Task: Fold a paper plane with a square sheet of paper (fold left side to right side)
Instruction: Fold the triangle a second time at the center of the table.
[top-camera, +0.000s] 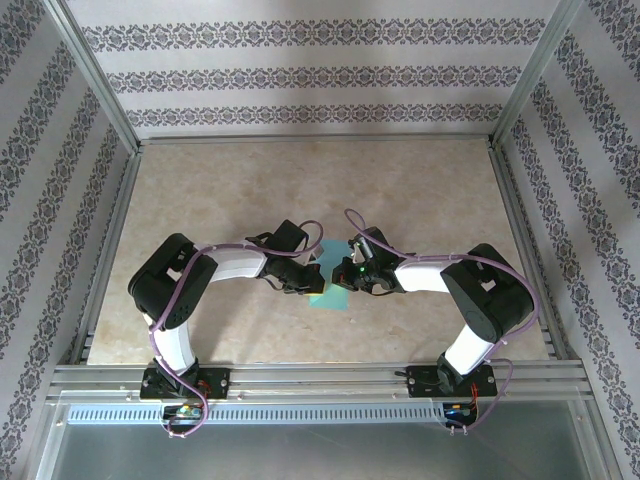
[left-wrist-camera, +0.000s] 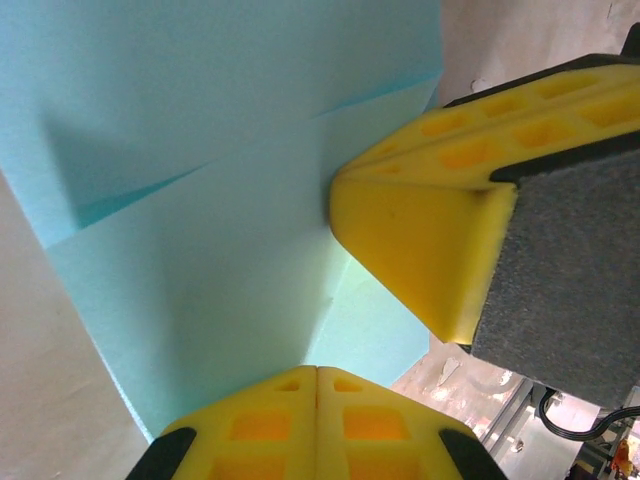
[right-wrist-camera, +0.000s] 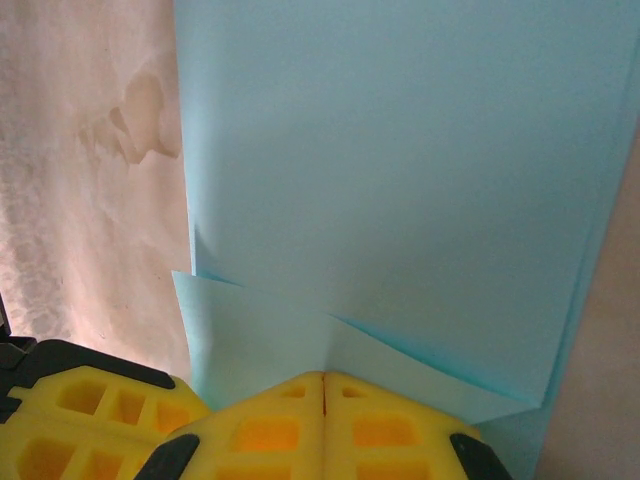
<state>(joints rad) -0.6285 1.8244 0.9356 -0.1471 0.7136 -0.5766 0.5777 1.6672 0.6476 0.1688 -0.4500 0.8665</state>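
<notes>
Yellow fingers (left-wrist-camera: 270, 420) of our left hand (left-wrist-camera: 318, 372) are closed tight, tips resting on the folded teal paper (left-wrist-camera: 200, 200), which we see lying flat on the desk (top-camera: 250, 200). Our right hand (right-wrist-camera: 323, 378) is also closed, with its tips on the paper close beside the left hand's.

Your top camera looks down on the whole surface (top-camera: 300, 190). Both wrist cameras sit very close over the same paper (left-wrist-camera: 200, 150).

Beige tabletop (top-camera: 250, 190) w/ patterned wallpaper walls (top-camera: 300, 75)
</notes>
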